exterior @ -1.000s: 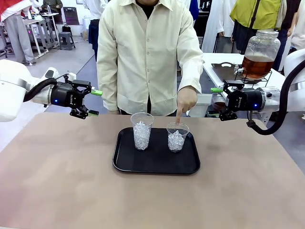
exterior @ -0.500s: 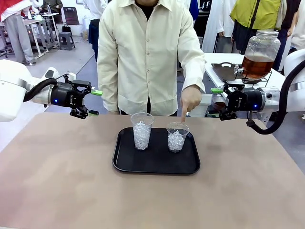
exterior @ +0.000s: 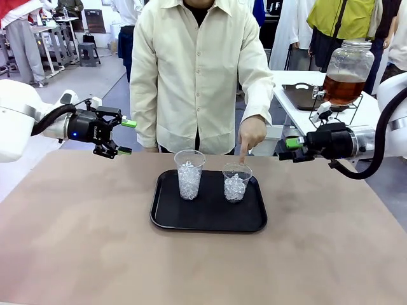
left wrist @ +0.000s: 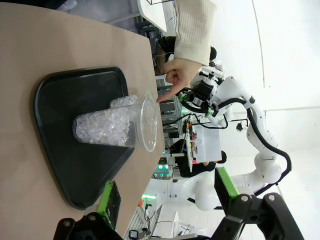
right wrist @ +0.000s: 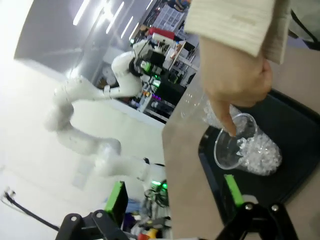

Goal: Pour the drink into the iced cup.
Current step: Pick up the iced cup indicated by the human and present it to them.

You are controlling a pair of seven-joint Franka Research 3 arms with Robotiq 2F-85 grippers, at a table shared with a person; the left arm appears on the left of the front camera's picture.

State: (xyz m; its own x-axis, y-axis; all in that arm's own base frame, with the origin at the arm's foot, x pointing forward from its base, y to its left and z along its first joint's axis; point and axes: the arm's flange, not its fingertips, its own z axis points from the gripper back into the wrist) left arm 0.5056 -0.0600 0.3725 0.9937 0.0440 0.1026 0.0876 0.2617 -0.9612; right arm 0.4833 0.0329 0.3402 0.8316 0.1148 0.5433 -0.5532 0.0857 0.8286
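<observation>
The left claw [exterior: 127,137] hung above the far left edge of the worktop [exterior: 76,241], its fingers spread wide with nothing between them. The right claw [exterior: 288,150] hung at the far right edge, pointing toward the middle. The right wrist view showed its green-padded fingers spread apart and empty too.

A black tray [exterior: 254,222] lay in the middle of the worktop. Two clear cups stood upright in it, each partly filled with ice: the left cup [exterior: 189,175] and the right cup [exterior: 236,183]. The person's hand [exterior: 252,133] pointed one finger down at the right cup's far rim; I could not tell whether it touched.

The drink [exterior: 342,89], amber-brown, sat in a big glass jar [exterior: 350,57]. The jar stood on a wire stand [exterior: 318,114] on a white table [exterior: 292,79] behind the right arm, well apart from both cups.
</observation>
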